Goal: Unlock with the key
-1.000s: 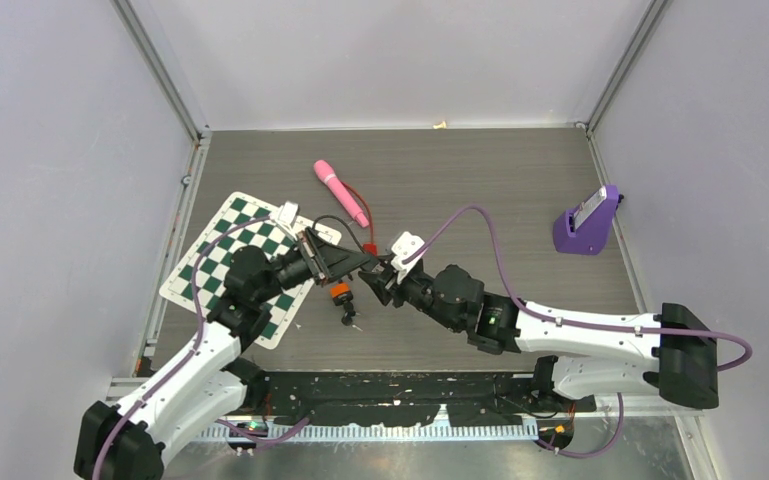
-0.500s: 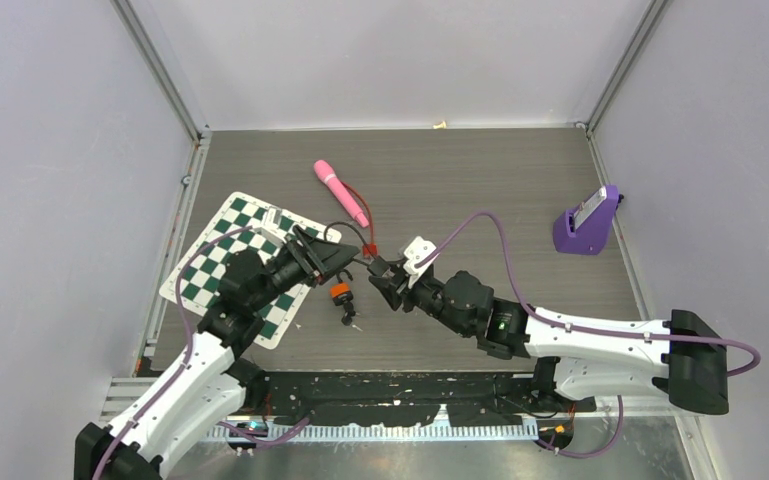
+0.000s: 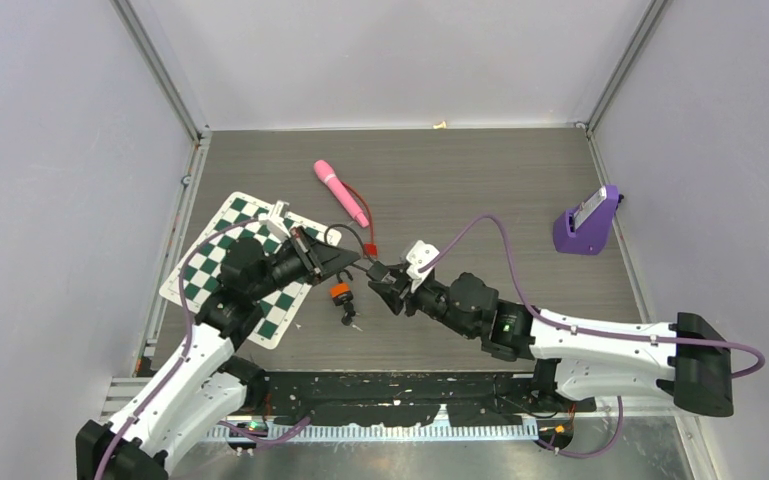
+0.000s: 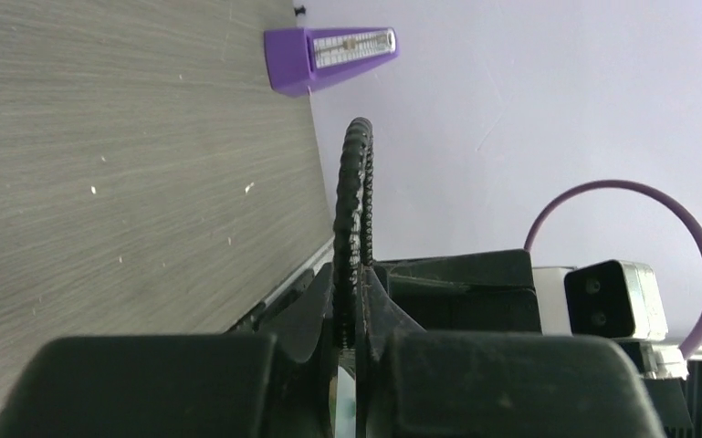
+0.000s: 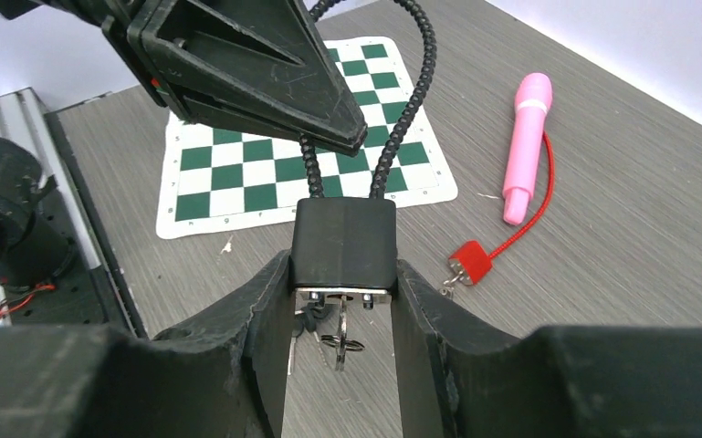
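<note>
Where the two arms meet over the grey wood-grain bench, the right hand clamps a black block padlock by its sides. Left hand: pinched narrow on the padlock's black beaded cable shackle. Small silver keys hang under the padlock body. Nearby: green-and-white chequered mat, pink plastic cylinder.
</note>
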`<state>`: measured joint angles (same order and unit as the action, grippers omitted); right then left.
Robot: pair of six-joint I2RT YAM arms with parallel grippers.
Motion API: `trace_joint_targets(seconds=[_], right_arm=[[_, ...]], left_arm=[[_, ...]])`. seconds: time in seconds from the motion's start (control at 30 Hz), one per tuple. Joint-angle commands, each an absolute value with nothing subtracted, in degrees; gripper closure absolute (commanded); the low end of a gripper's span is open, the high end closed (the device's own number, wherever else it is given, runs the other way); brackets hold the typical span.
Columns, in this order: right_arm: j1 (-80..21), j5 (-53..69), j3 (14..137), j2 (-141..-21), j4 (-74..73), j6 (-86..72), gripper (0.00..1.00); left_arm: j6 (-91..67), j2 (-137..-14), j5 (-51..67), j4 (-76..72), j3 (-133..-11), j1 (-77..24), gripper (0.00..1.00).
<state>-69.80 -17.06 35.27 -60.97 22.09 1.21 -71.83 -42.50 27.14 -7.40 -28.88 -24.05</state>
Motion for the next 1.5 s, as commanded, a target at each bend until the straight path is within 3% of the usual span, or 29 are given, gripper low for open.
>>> trace_joint_targets(seconds=[0.0,0.37,0.6,0.67,0.7,0.83,0.97,1.17,1.47], right_arm=[[-70.3,-14.6,32.8,-53.1,17.3,1.9,0.95],[-70.6,-10.1,24.1,-42.6,14.1,1.1,0.95],[-70.5,-14.4,21.8,-40.3,17.4,-1.1,0.95],[-70.6,-15.7,20.8,-39.7,20.8,-1.8,0.86],[-70.6,-16.0,20.7,-39.7,23.1,-1.9,0.73],[-69.7,-15.9,23.5,-43.3,26.4,-1.4,0.45],[-68.4,-15.7,28.4,-49.5,30.0,-2.6,0.25],[-66.7,-14.4,33.6,-56.0,34.7,-4.0,0.19],[-66.6,-14.8,38.8,-60.1,34.6,-2.6,0.21]], left_arm=[[-65.8,-42.3,20.3,-1.5,-34.6,-19.4,1.00],[-73.2,-50.4,22.7,-1.4,-40.1,-11.5,1.00],[-72.3,-53.4,26.9,-3.6,-42.4,-10.6,1.00],[-72.6,-53.0,29.8,-6.4,-41.5,-11.1,1.00],[-72.6,-52.5,30.8,-7.3,-41.0,-11.4,1.00],[-72.0,-50.2,34.6,-9.2,-39.2,-12.7,1.00],[-73.1,-48.5,37.4,-12.5,-38.0,-14.9,1.00],[-73.0,-45.9,37.4,-13.2,-37.1,-18.5,1.00],[-72.8,-44.7,36.4,-14.6,-36.2,-21.5,1.00]])
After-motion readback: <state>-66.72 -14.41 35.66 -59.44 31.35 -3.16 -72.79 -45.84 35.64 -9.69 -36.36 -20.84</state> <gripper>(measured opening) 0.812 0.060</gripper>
